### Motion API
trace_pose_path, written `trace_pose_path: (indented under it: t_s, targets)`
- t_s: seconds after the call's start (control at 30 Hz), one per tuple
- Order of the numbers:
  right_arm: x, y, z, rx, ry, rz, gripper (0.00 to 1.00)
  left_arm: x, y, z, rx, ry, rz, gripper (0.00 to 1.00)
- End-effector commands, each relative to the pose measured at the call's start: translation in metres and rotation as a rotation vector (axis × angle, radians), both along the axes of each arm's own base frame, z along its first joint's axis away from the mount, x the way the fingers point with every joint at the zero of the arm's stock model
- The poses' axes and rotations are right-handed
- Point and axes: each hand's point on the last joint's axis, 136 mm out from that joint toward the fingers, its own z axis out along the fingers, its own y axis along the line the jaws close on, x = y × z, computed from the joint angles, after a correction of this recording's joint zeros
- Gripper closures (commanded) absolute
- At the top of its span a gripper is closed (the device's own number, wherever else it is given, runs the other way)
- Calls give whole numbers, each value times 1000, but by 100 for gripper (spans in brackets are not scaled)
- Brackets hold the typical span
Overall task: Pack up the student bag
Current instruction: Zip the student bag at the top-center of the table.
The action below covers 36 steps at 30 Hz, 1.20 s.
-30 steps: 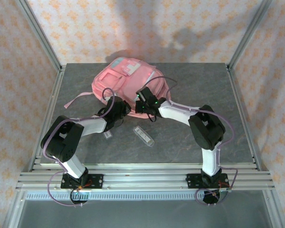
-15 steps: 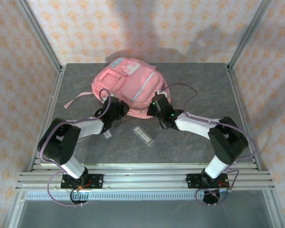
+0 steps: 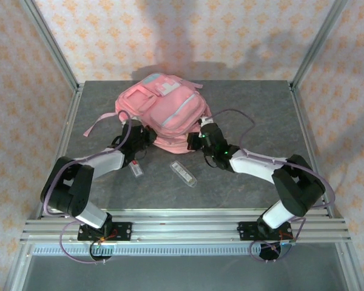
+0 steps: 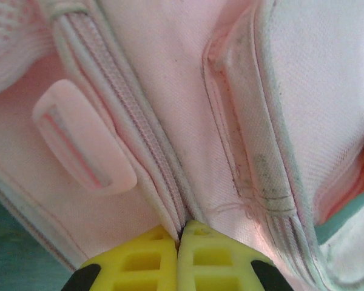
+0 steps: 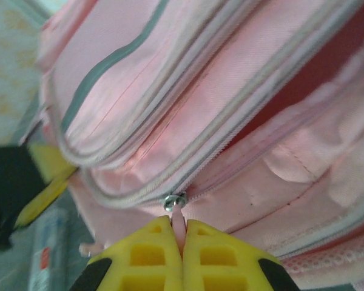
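1. Presently, your student bag (image 3: pixel 167 109): far centre of the table (image 3: pixel 261 115).
2. Your left gripper (image 4: pixel 179 245): jaws pinched on its zip seam (image 4: pixel 142 151).
3. Your right gripper (image 5: pixel 182 242): jaws pinched on the zip pull (image 5: pixel 179 217).

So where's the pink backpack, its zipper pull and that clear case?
student bag (image 3: pixel 167 111), top external view, on its pink front panel.
zipper pull (image 5: pixel 178 217), right wrist view, on its pink tab.
clear case (image 3: pixel 184 173), top external view, on its middle.
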Motion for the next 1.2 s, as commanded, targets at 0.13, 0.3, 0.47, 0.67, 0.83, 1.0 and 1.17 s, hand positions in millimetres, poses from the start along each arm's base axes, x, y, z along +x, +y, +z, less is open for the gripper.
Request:
trace_pose_path:
  t_s: [0.13, 0.3, 0.47, 0.67, 0.83, 1.0, 1.17]
  targets:
    - [-15, 32, 22, 59, -171, 114, 100, 3, 70, 22, 155, -30, 128, 100]
    - [12, 20, 12, -2, -198, -14, 100, 0, 76, 20, 166, -21, 132, 100]
    - [43, -27, 2, -52, -184, -189, 100, -2, 82, 18, 171, -17, 143, 100]
    - [65, -85, 7, -83, -197, -376, 100, -3, 87, 17, 181, -12, 144, 100]
    - [71, -96, 5, -107, -182, -415, 100, -2, 88, 15, 178, -10, 144, 100]
    - [65, -84, 1, -80, -148, -344, 100, -3, 87, 14, 181, -8, 138, 100]
    - [44, -81, 4, -32, -140, -277, 100, 3, 79, 14, 171, -12, 89, 100]
